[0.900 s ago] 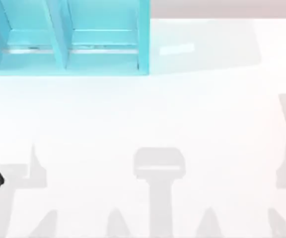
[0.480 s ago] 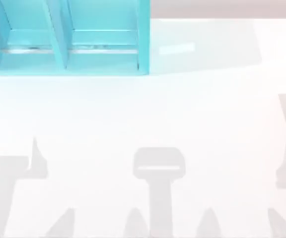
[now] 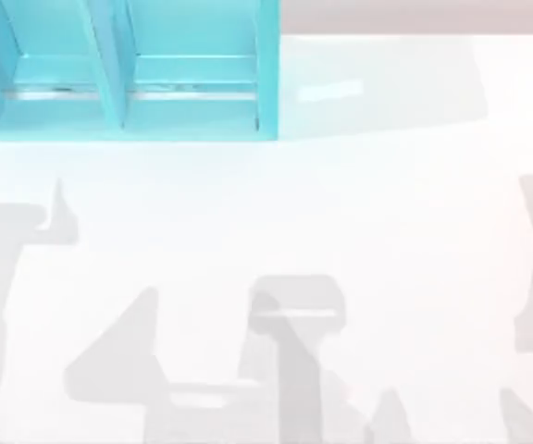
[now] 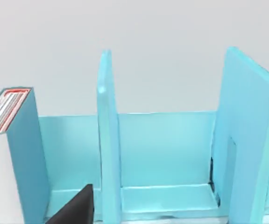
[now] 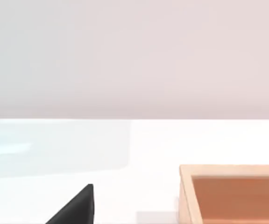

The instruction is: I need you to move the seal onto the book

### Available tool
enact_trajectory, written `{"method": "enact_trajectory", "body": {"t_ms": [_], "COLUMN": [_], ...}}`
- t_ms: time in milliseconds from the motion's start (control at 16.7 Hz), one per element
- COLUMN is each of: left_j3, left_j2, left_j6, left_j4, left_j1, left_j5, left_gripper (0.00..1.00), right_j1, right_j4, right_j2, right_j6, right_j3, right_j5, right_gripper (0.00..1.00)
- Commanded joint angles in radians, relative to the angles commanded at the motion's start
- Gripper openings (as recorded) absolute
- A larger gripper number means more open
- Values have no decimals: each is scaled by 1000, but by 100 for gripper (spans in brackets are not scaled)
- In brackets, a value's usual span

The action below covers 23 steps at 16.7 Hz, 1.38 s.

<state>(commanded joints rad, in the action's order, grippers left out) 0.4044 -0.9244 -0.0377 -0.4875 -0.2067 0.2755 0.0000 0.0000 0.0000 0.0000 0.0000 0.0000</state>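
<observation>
Since a moment ago the dark bit of left arm that was poking in at the left edge of the top view has slid out of that picture, and the grey shadows on the plain white table (image 3: 387,213) have shifted, with a big new blotch spreading across the near-left part.

Big teal-blue shelf unit with upright dividers (image 3: 192,83) sits at the far left of the table. From the left wrist view you're looking straight into it: dividers standing up, and a thick teal-blue book with white page edges (image 4: 17,154) standing upright in the neighbouring compartment, some red showing at its top. A black fingertip (image 4: 76,207) pokes into that view, so I can't tell how wide the left gripper is or if it has hold of anything.

Right wrist view has the same deal, one black fingertip (image 5: 76,207), plus a shallow light wooden box (image 5: 232,193) on the table nearby. Can't spot the seal anywhere, so no idea where it is.
</observation>
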Motion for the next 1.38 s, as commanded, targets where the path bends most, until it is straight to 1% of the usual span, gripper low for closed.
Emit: {"method": "enact_trajectory", "body": {"t_ms": [180, 360, 540, 720, 960, 1380], "left_j3": [127, 249, 360, 455, 530, 534], "left_j2": [-350, -652, -910, -1119, -1263, -1273], "left_j6": [-9, -18, -28, -38, -46, -46], "left_j4": [-156, -304, -438, -551, -640, -644], "left_j1": [-80, -157, -225, -279, -321, -319], "left_j5": [85, 162, 228, 280, 320, 320], "left_gripper": [100, 100, 100, 100, 100, 100], "right_j1": [0, 0, 0, 0, 0, 0], "right_j4": [0, 0, 0, 0, 0, 0], "right_j2": [0, 0, 0, 0, 0, 0], "right_j6": [0, 0, 0, 0, 0, 0], "right_j3": [0, 0, 0, 0, 0, 0], "right_j5": [0, 0, 0, 0, 0, 0], "right_gripper": [100, 100, 100, 100, 100, 100]}}
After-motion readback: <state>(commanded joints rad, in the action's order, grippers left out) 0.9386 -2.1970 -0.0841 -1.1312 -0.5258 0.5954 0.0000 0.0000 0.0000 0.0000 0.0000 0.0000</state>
